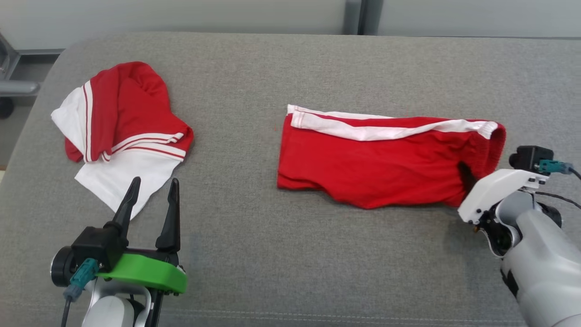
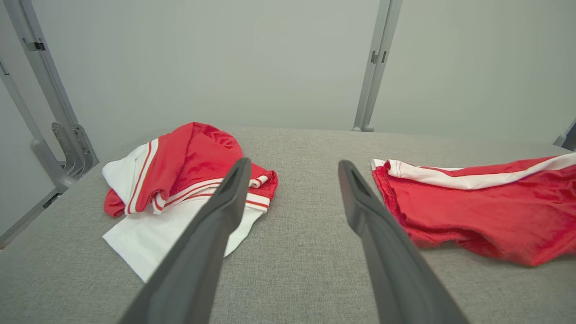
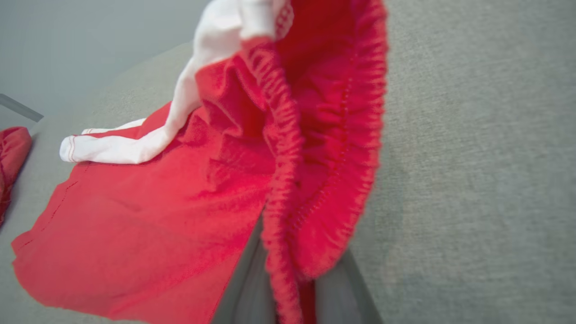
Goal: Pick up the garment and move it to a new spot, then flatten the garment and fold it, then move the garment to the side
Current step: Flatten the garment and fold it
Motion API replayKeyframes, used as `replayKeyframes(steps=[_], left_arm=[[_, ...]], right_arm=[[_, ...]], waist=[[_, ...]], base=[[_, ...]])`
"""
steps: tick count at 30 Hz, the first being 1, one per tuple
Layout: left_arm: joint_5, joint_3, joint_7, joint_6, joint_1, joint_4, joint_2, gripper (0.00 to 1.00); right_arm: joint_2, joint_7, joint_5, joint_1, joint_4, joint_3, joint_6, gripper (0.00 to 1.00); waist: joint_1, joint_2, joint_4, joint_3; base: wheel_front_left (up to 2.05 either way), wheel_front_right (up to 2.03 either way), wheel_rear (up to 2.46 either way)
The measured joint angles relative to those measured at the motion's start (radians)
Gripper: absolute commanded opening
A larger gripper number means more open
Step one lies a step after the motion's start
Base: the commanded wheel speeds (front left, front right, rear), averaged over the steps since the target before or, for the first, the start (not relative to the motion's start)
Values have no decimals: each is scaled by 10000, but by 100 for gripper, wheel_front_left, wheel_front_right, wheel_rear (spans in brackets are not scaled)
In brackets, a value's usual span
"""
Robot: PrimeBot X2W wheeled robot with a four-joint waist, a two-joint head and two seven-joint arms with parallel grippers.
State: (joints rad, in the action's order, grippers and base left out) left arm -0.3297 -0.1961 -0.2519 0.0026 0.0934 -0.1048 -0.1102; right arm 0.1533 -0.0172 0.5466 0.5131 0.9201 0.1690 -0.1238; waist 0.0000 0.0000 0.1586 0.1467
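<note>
We see the red shorts (image 1: 376,163) lying spread on the grey upholstered surface (image 1: 290,254), right of centre, with their elastic waistband (image 3: 333,135) at the right end. Our right pincer (image 3: 292,270) is clamped on that waistband, its forearm slanting in from the lower right. Our left pincer (image 1: 155,181) is spread wide and empty, low at the front left, its fingers pointing towards a crumpled red-and-white top (image 1: 122,122).

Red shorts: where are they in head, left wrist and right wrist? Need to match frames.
Head: red shorts right of centre, waistband at the right gripper.
Left wrist: shorts at the right side.
Right wrist: shorts centre and left, waistband pinched low centre.
Landmark: crumpled red-and-white top, left in head and left wrist views, red sliver at right wrist view's left edge.
</note>
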Motion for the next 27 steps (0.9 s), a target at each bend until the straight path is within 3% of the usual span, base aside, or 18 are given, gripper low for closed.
replayKeyframes(steps=[8,27], left_arm=[[2,-6,0,-73,-170,-10,13,100],[104,-257,0,-203,-171,-100,247,100]], right_arm=[[909,-173,-29,-134,-58,42,-6,0],[192,153,679,-16,-1423,1210,-6,0]], waist=[[0,0,-685,-199],[0,0,-934,-278]], base=[[0,0,0],[0,0,0]])
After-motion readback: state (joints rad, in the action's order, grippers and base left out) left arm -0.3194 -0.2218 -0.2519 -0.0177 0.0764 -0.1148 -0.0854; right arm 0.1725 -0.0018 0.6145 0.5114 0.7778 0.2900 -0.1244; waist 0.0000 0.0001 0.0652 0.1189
